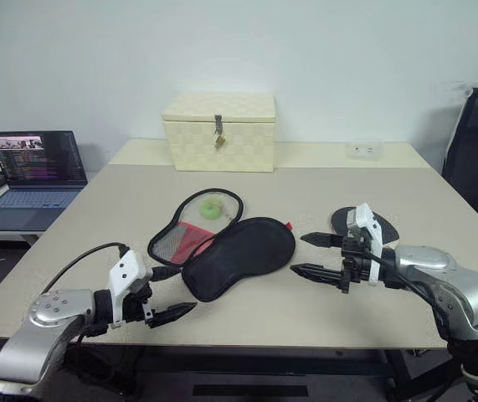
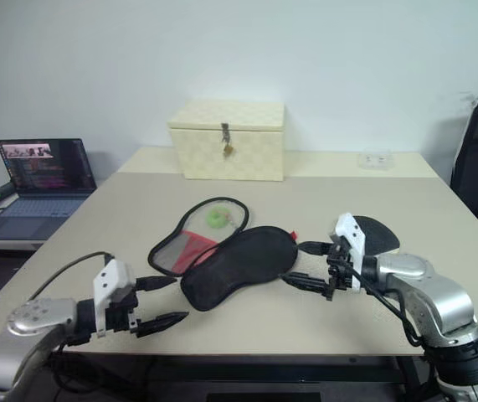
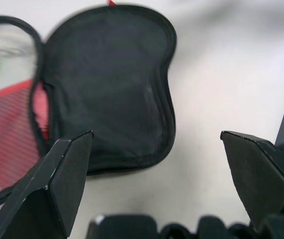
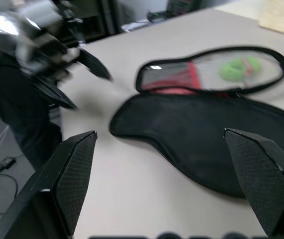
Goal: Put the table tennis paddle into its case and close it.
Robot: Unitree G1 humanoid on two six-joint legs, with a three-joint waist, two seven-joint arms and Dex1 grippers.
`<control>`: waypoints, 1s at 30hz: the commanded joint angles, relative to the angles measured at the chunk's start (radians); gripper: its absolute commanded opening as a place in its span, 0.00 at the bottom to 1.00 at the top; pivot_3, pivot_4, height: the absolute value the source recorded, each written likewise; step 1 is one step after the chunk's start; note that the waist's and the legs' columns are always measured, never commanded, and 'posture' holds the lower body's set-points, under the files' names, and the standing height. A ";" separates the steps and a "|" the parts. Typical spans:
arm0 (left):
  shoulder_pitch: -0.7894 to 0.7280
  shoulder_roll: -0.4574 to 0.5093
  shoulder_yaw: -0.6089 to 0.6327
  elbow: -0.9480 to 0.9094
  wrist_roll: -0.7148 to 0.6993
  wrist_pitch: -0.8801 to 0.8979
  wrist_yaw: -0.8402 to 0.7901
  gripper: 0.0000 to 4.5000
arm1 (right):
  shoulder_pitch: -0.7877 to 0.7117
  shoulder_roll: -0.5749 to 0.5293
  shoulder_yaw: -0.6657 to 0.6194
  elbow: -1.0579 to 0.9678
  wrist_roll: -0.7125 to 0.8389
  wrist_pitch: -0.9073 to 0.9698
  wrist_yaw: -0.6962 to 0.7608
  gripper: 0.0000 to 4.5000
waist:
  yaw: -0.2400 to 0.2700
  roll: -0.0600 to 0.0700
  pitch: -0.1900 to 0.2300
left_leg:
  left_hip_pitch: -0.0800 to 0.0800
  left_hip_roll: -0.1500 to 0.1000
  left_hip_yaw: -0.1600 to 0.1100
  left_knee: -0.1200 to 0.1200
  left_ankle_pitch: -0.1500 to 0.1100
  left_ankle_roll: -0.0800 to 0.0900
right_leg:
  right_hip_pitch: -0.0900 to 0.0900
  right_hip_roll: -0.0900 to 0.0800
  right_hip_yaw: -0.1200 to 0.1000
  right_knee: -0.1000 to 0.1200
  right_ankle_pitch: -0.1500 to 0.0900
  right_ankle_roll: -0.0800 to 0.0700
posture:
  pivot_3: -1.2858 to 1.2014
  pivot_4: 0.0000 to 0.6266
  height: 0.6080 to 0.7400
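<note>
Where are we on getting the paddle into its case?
Done: the case lies unzipped and spread open on the table, a green ball in its mesh half. In hand: nothing; left gripper and right gripper are both open beside it. Left: the paddle, behind the right gripper, needs grasping, inserting and zipping.

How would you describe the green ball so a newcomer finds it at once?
Start at the cream box at the table's far edge. Nearer the robot lies the open black case. The green ball sits in its clear-fronted half, the only bright green thing there.
</note>
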 commanded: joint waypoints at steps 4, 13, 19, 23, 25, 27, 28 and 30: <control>-0.221 -0.062 -0.153 0.317 0.166 -0.256 -0.109 1.00 | 0.049 -0.030 -0.061 -0.091 0.044 0.013 -0.041 1.00 | 0.004 0.000 0.000 | -0.001 -0.002 0.001 0.000 0.000 0.000 | 0.000 0.001 -0.002 0.000 0.000 0.000 | 0.52 0.24 1.00; -0.289 -0.053 -0.245 0.527 0.260 -0.435 -0.257 1.00 | 0.084 -0.032 -0.073 -0.125 0.054 0.008 -0.097 1.00 | -0.008 0.000 0.000 | -0.001 0.000 0.000 -0.001 0.000 0.000 | -0.001 0.000 -0.001 0.001 0.000 0.000 | 0.52 0.24 1.00; -0.246 -0.037 -0.255 0.484 0.253 -0.415 -0.299 1.00 | 0.095 -0.023 -0.071 -0.120 0.048 -0.007 -0.112 1.00 | -0.010 0.000 0.000 | -0.001 0.000 0.000 -0.001 0.000 0.000 | -0.001 0.000 0.000 0.001 0.000 0.000 | 0.52 0.24 1.00; -0.233 -0.044 -0.245 0.462 0.241 -0.384 -0.288 0.87 | 0.097 -0.023 -0.073 -0.110 0.046 -0.016 -0.114 1.00 | -0.010 0.001 -0.001 | 0.000 0.000 0.000 -0.002 0.000 0.000 | -0.001 0.000 0.001 0.001 0.000 0.000 | 0.52 0.24 1.00; -0.232 -0.045 -0.242 0.464 0.242 -0.376 -0.284 0.72 | 0.096 -0.026 -0.076 -0.104 0.045 -0.020 -0.114 1.00 | -0.009 0.001 -0.001 | 0.000 -0.001 0.000 -0.002 0.000 0.000 | -0.001 0.000 0.000 0.001 0.000 0.000 | 0.52 0.24 1.00; -0.236 -0.049 -0.238 0.477 0.246 -0.372 -0.276 0.57 | 0.094 -0.029 -0.082 -0.099 0.047 -0.023 -0.117 1.00 | -0.007 0.002 -0.001 | 0.001 -0.001 0.000 -0.002 0.000 0.000 | 0.000 0.000 0.000 0.001 0.000 0.000 | 0.52 0.24 1.00; -0.240 -0.052 -0.236 0.486 0.247 -0.371 -0.272 0.48 | 0.092 -0.030 -0.086 -0.096 0.048 -0.023 -0.120 1.00 | -0.006 0.002 -0.001 | 0.002 -0.001 0.000 -0.002 0.000 0.000 | 0.000 0.000 0.000 0.001 0.000 0.000 | 0.52 0.24 1.00; -0.245 -0.056 -0.235 0.495 0.248 -0.369 -0.265 0.33 | 0.089 -0.032 -0.092 -0.093 0.049 -0.022 -0.123 1.00 | -0.006 0.002 -0.002 | 0.003 -0.001 0.000 -0.002 0.000 0.000 | 0.002 0.000 0.000 0.001 0.000 0.000 | 0.52 0.24 1.00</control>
